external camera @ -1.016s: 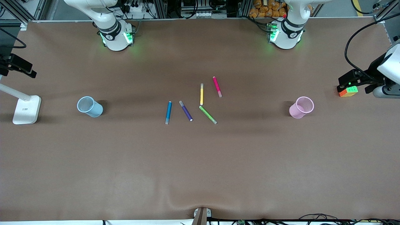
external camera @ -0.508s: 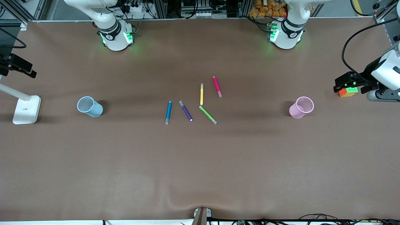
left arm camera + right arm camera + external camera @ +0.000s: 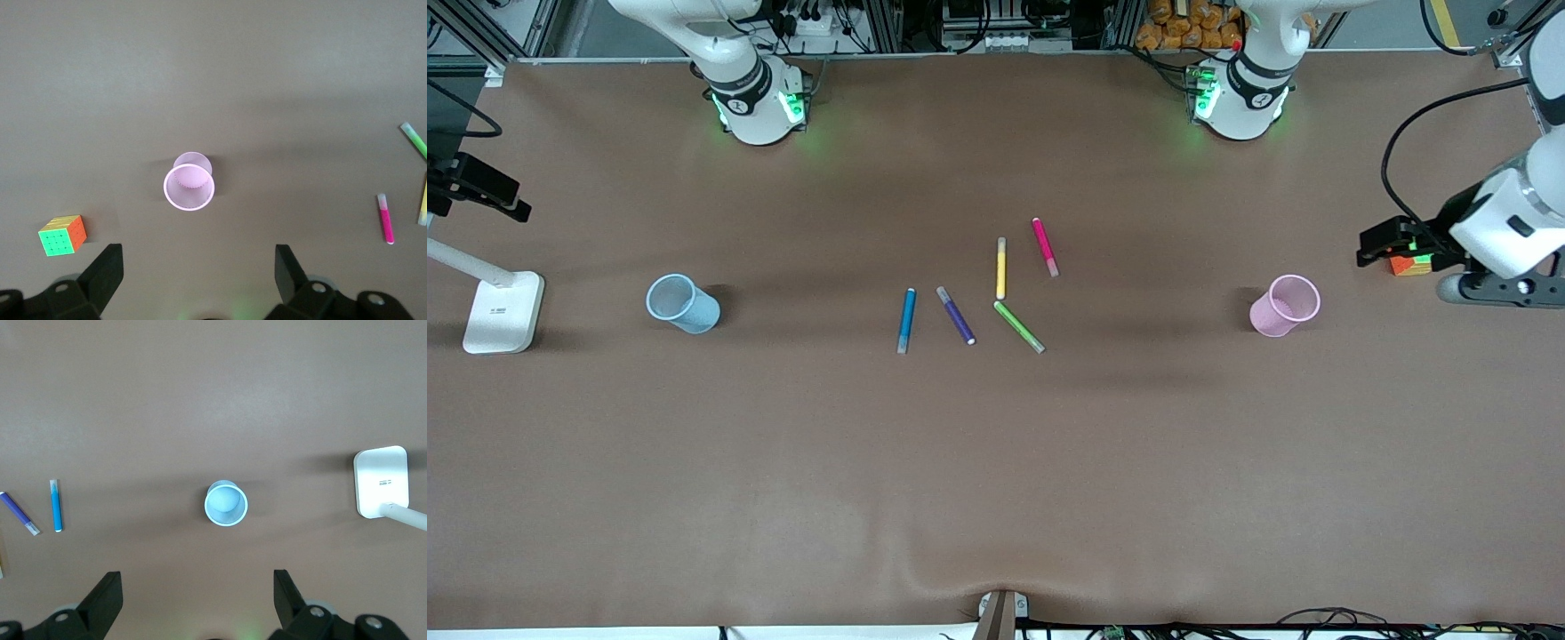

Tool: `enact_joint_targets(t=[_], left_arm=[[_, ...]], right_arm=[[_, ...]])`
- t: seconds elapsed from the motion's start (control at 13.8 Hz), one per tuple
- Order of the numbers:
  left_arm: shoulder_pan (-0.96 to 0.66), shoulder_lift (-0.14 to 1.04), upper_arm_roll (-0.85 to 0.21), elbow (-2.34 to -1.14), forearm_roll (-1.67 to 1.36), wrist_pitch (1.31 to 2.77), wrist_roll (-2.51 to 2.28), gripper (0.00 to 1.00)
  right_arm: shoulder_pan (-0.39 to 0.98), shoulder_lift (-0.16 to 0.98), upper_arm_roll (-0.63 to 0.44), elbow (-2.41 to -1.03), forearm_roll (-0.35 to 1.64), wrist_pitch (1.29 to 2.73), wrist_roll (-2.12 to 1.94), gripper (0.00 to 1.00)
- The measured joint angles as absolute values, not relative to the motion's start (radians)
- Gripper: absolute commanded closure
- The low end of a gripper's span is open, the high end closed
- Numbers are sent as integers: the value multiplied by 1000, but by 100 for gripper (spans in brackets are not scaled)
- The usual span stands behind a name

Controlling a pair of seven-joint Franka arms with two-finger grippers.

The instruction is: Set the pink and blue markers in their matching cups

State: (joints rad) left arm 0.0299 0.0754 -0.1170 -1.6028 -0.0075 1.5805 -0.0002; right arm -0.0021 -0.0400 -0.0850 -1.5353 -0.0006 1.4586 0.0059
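Markers lie untouched mid-table: the pink marker (image 3: 1045, 246) farthest from the front camera, the blue marker (image 3: 906, 320) toward the blue cup (image 3: 683, 303). Only the left gripper (image 3: 1376, 246) has moved, drifting from over the puzzle cube (image 3: 1408, 264) toward the pink cup (image 3: 1284, 305), jaws spread, empty. The right gripper (image 3: 198, 600) hangs high over the blue cup, also spread. Likely a first reach is beginning.

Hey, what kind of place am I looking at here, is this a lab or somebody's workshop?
Most likely a robotics lab. Two white robot arm bases with green lights are fixed along one edge of a large brown table, metal framing and cabling sit at that edge, and small test items lie set out: markers, a pink cup and a blue cup.
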Motion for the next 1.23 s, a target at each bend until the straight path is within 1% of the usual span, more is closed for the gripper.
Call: enact_joint_targets(t=[0.29, 0.65, 0.8, 1.02, 1.23], left_arm=[[5, 100, -175, -1618, -8, 1565, -113, 0], [-24, 171, -199, -1628, -13, 1577, -229, 0], [-62, 186, -202, -1651, -14, 1610, -295, 0], [-117, 189, -206, -1732, -14, 1693, -393, 0], [-137, 189, -209, -1790, -15, 1755, -435, 0]], right_arm=[[-2, -40, -85, -1535, -1, 1459, 6, 0], [-2, -40, -85, -1535, -1, 1459, 6, 0], [-2, -40, -85, -1535, -1, 1459, 6, 0], [-2, -40, -85, -1535, -1, 1459, 6, 0], [-2, -40, -85, -1535, -1, 1459, 6, 0]])
